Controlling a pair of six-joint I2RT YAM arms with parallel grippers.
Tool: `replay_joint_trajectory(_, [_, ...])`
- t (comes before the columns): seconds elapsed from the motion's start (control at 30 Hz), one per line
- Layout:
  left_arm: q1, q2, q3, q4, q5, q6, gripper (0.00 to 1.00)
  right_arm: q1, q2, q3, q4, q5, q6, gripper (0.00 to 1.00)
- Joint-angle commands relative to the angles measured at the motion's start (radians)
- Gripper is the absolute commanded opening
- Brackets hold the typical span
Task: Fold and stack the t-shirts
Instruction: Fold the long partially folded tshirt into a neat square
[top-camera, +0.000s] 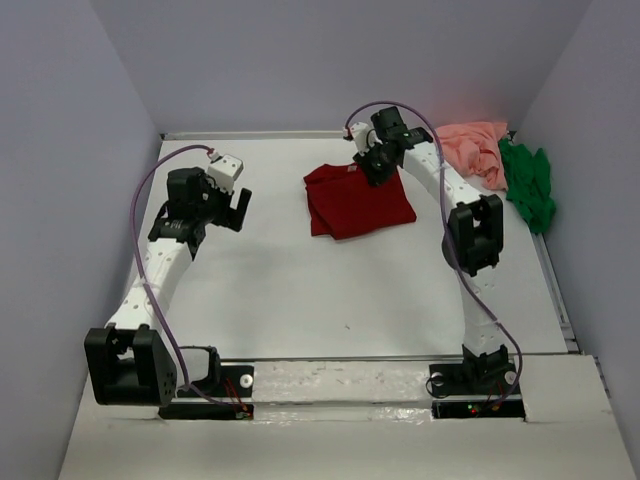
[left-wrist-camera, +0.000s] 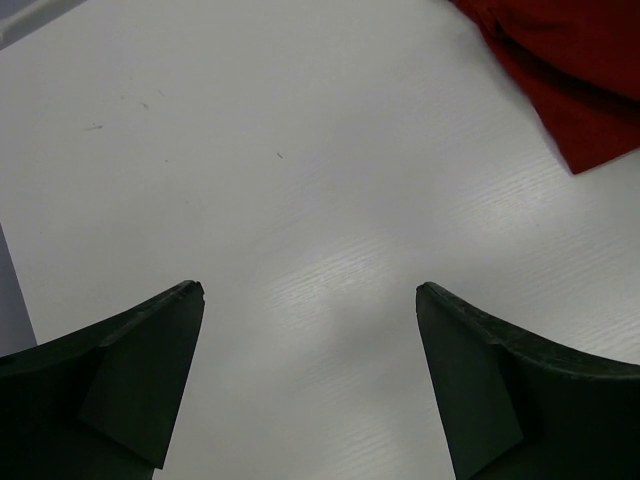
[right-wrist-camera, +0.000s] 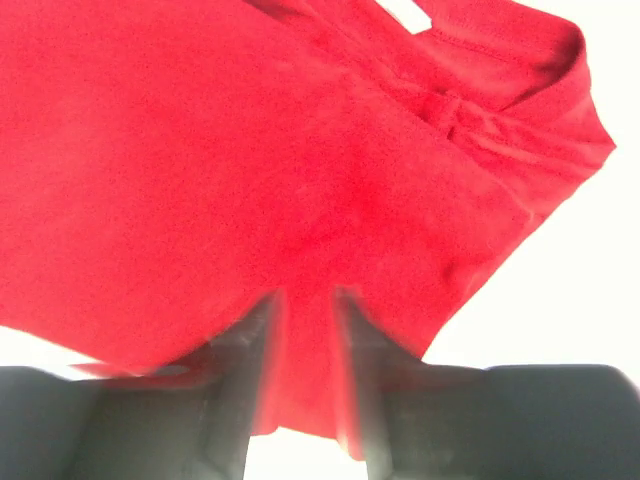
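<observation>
Though near the dark red t-shirt (top-camera: 358, 203), salmon t-shirt (top-camera: 478, 148) beyond right arm (top-camera: 443, 182).

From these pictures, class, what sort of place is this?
Probably a robot test booth: plain grey walls around a white table, two arms bolted at its near edge, a red t-shirt on it.

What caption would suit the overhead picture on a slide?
Right gripper hovers over the dark red t-shirt, left gripper hangs open; salmon pink t-shirt and green t-shirt lie crumpled far right.
</observation>
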Motion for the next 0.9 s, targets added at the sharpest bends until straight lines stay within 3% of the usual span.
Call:
replay_joint_trajectory(0.0, [0.021,-0.065,-0.068,0.081,0.111,-0.024,0.99,0.092,-0.184,-0.074,-0.028,0.013,-0.018,0.11])
replay_joint_trajectory(0.03, [0.022,-0.068,-0.07,0.087,0.111,-0.027,0.99,0.106,-0.201,-0.09,-0.041,0.024,-0.014,0.0])
replay_joint_trajectory(0.37, [0.026,-0.065,-0.084,0.067,0.135,-0.001,0.99,0.221,-0.172,-0.22,-0.111,0.025,0.032,0.0])
replay_joint_trajectory(0.87, [0.027,-0.08,-0.081,0.053,0.141,0.001,0.99,0.322,0.009,-0.03,-0.194,0.044,0.037,0.0])
